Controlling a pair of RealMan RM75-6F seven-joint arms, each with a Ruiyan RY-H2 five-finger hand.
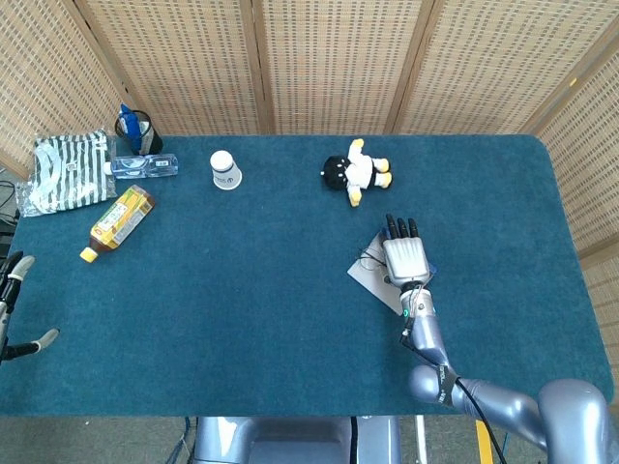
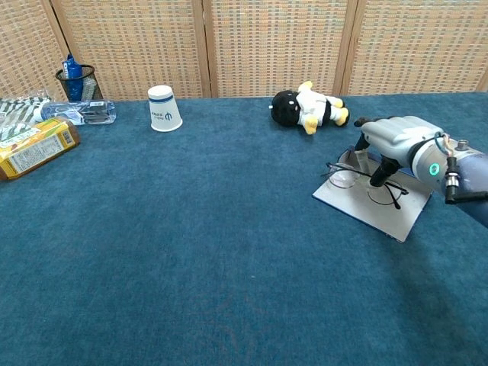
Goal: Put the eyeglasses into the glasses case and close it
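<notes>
The glasses case lies open on the blue table, its grey flap [image 2: 379, 211] spread flat; in the head view the flap [image 1: 366, 277] shows left of my right hand. My right hand [image 2: 396, 139] hovers over the case's far part and pinches the thin-framed eyeglasses [image 2: 355, 178] near the bridge. The lenses lie on the flap. From above, my right hand [image 1: 406, 259] covers most of the case, with only a bit of the eyeglasses [image 1: 369, 258] showing. My left hand [image 1: 14, 307] stays at the table's left edge, fingers apart, holding nothing.
A black-and-white plush toy [image 2: 310, 107] lies just behind the case. Further left are an upturned paper cup [image 2: 163, 108], a water bottle [image 2: 78, 113], a tea bottle [image 2: 33, 147], a pen holder [image 2: 75, 81] and a striped bag [image 1: 66, 169].
</notes>
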